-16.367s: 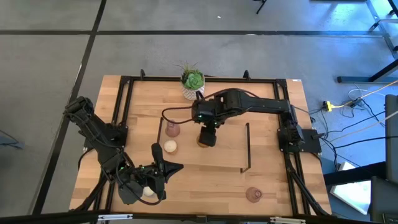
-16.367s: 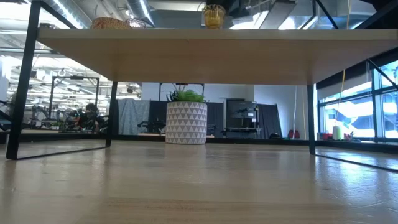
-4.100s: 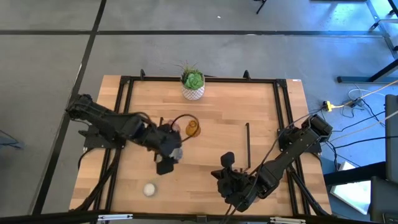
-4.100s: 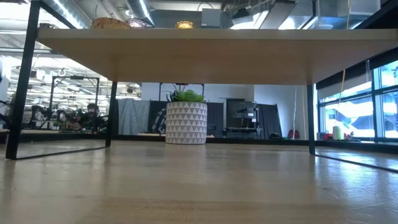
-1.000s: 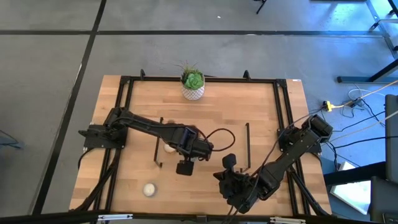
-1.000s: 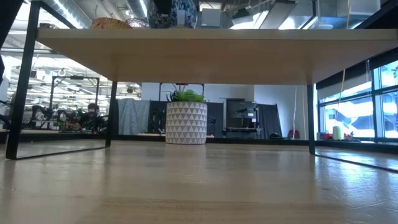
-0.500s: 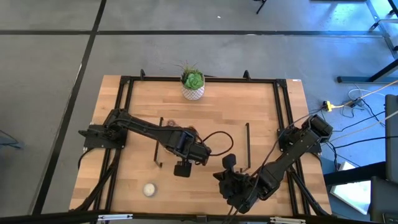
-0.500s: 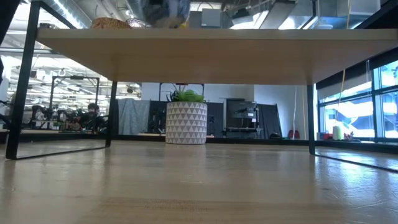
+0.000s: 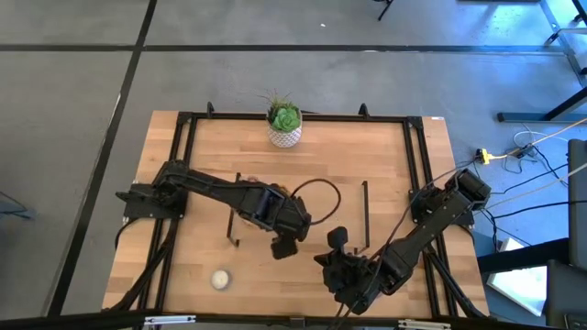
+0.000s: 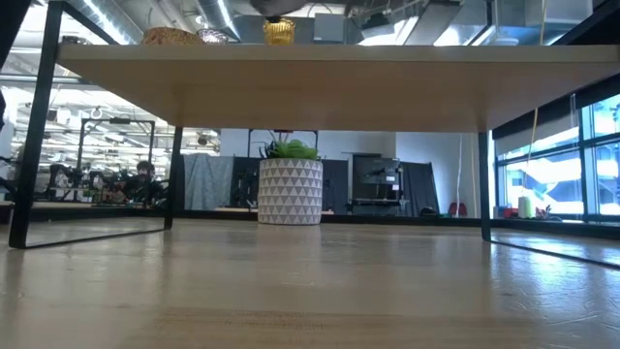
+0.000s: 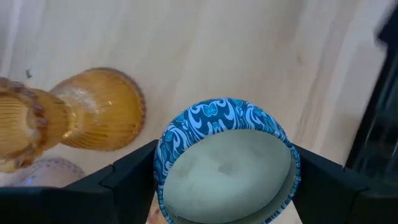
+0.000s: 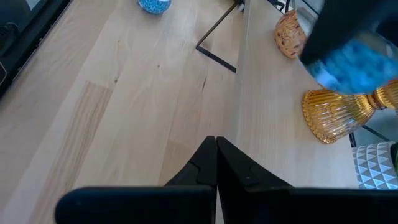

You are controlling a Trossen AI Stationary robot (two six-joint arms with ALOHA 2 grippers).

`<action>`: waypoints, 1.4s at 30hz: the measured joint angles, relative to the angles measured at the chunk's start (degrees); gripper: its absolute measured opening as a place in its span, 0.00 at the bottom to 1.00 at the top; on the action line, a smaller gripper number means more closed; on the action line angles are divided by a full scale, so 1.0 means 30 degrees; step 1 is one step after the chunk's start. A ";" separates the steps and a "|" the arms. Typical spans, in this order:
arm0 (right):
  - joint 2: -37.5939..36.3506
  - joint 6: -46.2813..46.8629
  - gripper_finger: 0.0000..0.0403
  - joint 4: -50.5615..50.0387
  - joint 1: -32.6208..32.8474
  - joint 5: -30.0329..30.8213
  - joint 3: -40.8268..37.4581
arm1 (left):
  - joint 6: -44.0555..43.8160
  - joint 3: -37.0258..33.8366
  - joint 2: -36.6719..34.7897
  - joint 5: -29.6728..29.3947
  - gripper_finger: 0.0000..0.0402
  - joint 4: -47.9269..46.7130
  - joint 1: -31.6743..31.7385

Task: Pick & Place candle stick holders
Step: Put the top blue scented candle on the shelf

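From above, the left hand (image 9: 283,246) sits mid-worktop (image 9: 394,165), nearer the shelf than the right hand (image 9: 336,240), which waits by the front edge.

Low down, the amber holder (image 10: 279,31) stands upright on the shelf (image 10: 291,68).

At the left wrist, fingers wide around a blue-rimmed holder (image 11: 225,165), the amber one just beside.

The right wrist shows its fingers together.
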 joint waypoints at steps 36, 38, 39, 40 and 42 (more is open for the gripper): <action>0.0015 -0.0299 0.00 -0.0093 -0.0044 -0.0554 0.0007 | -0.8683 -0.0044 0.1477 0.1119 0.74 -0.2103 0.0885; 0.0015 -0.0299 0.00 -0.0107 -0.0044 -0.0554 0.0007 | -0.8534 -0.0044 0.1455 0.0984 0.74 -0.2054 0.0885; 0.0015 -0.0299 0.00 -0.0145 -0.0044 -0.0554 0.0007 | -0.8367 -0.0044 0.1455 0.0948 0.74 -0.1992 0.0885; 0.0015 -0.0299 0.00 -0.0158 -0.0044 -0.0554 0.0007 | -0.8196 -0.0044 0.1455 0.0938 0.74 -0.1954 0.0885; 0.0015 -0.0295 0.00 -0.0151 -0.0044 -0.0554 0.0007 | -0.8022 -0.0044 0.1455 0.0942 0.75 -0.1943 0.0885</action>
